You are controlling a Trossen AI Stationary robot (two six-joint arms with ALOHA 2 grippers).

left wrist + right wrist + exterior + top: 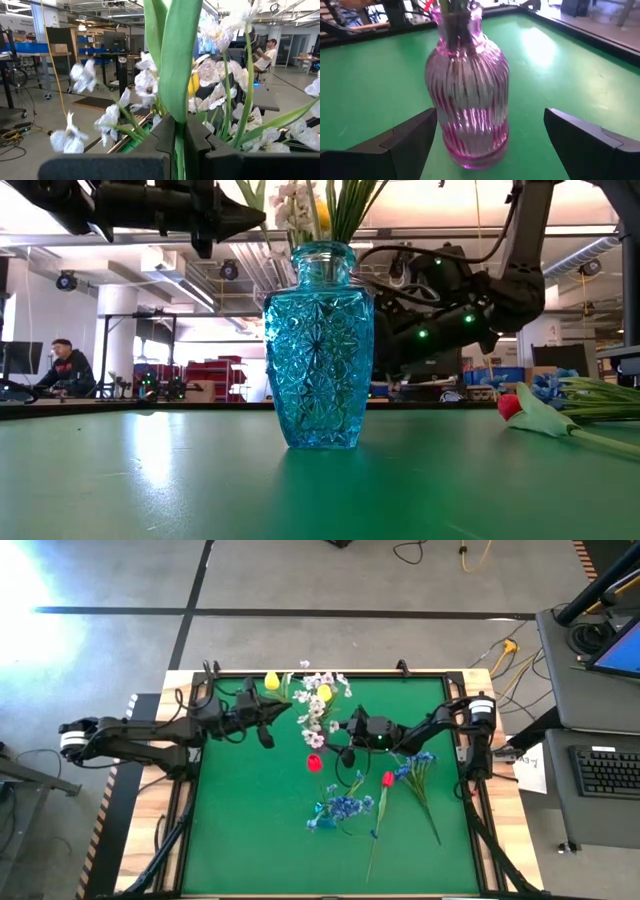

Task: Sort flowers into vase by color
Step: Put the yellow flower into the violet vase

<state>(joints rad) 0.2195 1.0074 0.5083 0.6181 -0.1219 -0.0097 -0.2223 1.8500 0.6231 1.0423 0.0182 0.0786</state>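
Note:
A blue cut-glass vase [318, 345] stands mid-table and holds blue flowers. My left gripper [278, 708] is up beside white sprays and a yellow tulip and is shut on a green stem. Another yellow bud [271, 681] shows just beyond this gripper. A pink ribbed vase [467, 95] holds stems, and a red bud [314, 762] shows above it. My right gripper [490, 145] is open and low. Its fingers stand either side of the pink vase without touching it. Blue blooms [340, 808] and a red tulip [387, 778] lie on the mat. My left gripper pinches a green stem with a broad leaf [178, 131] between its two shut fingers [162, 142]. It comes level from the table's left, and the fingers lie across the stem. The stem stands upright and lifted clear of the table. Its bud is outside the wrist view.
A second blue-flowered stem [418, 768] lies to the right of the red tulip. The green mat [250, 830] has a raised wooden rim [150, 790]. Free room lies on the mat's near left. A person [65, 370] sits in the room beyond the table.

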